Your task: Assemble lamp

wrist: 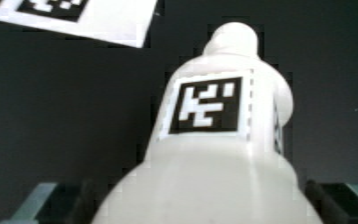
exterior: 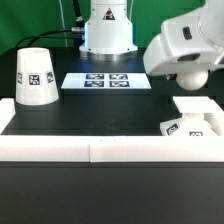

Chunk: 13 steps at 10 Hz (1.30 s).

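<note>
The white bulb [wrist: 220,130] fills the wrist view, its square marker facing the camera and its narrow end pointing away over the dark table. My gripper [wrist: 194,208] is shut on the bulb's round head, with one finger [wrist: 44,200] showing on each side. In the exterior view the gripper [exterior: 190,78] hangs above the table on the exterior view's right, and the bulb's round white end shows just below the hand. The flat square base [exterior: 197,110] lies just below it, by the front rail. The cone shade [exterior: 34,76] stands upright at the exterior view's left.
The marker board [exterior: 106,80] lies at the back middle; its corner shows in the wrist view [wrist: 69,18]. A white border rail [exterior: 100,148] runs along the front and up both sides. The arm's base [exterior: 106,30] stands behind the marker board.
</note>
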Tool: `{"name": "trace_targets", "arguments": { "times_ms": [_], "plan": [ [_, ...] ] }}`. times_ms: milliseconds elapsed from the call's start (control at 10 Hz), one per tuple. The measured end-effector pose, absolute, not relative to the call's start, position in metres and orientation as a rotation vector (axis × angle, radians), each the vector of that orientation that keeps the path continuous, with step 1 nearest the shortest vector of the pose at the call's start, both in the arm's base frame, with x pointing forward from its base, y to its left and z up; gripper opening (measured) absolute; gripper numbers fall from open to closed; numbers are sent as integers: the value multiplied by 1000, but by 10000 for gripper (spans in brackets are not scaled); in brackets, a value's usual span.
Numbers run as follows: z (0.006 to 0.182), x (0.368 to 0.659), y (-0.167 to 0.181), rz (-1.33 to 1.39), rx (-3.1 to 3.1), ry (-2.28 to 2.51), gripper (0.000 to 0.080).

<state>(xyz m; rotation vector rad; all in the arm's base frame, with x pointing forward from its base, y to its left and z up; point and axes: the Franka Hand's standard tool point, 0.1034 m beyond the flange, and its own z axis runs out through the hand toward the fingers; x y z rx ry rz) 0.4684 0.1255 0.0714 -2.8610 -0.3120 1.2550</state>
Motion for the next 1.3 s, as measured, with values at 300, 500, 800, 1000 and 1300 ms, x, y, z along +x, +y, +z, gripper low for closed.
{"name": "trace_targets", "arguments": {
  "times_ms": [300,500,800,1000,1300],
  "plan": [
    [93,479,120,1183,-2889,-297,579],
    [87,491,122,1044,-2935,-295,579],
    [88,498,113,725,-3003,-334,579],
    [98,514,108,484,-3029,-397,579],
    [117,525,98,181,-3047,-477,579]
  ]
}}
